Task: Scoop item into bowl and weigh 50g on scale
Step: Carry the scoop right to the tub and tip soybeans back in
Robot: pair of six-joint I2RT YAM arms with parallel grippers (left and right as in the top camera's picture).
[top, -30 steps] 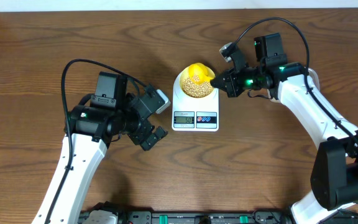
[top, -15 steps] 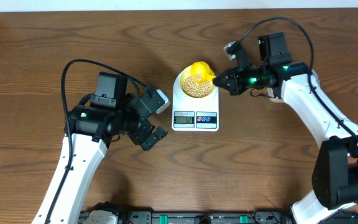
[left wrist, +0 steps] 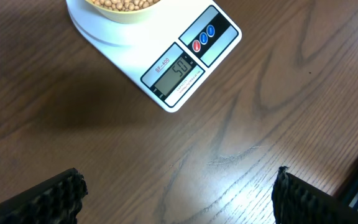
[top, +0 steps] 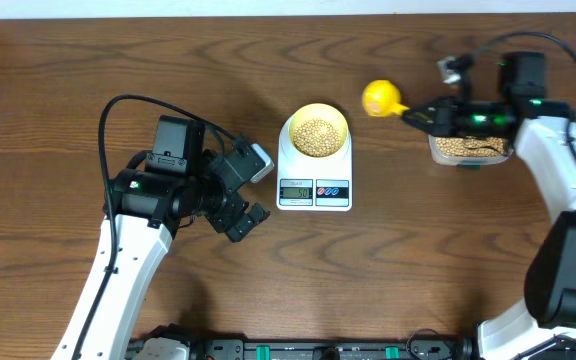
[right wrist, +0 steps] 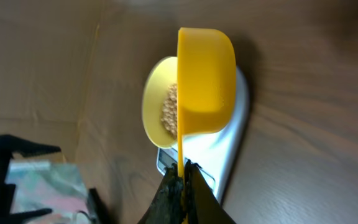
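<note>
Right now your beans (top: pixel 315 135) lie in two places. A tan heap of small round ones fills the pale yellow bowl (top: pixel 315 110), and more sit in the clear plastic tub (top: pixel 436 155) off to the right, partly hidden under the right arm. The bowl stands centred on the round platform of the white scale (top: pixel 313 175). It is narrower than that platform, so a white ring shows around it. On the scale's front you have a small display (top: pixel 296 190), which in the left wrist view seems to read 50, with three coloured buttons (top: pixel 333 189) beside it.

Your right gripper (top: pixel 415 114) is clamped tight on the thin handle of the bright yellow measuring spoon (top: pixel 377 97). The spoon's cup hangs up and to the right of the bowl, between the scale and the tub, touching neither. In the right wrist view the cup is turned on its edge with its smooth outer wall toward the camera, so you cannot tell what it carries.

Your left gripper (top: pixel 256 190) is just beside the scale's front left corner, jaws spread wide around bare tabletop, and its ribbed black pads show at the two bottom corners of its own camera view. Everything rests on a dark brown wooden table (top: pixel 168 60) with strong, wavy grain
</note>
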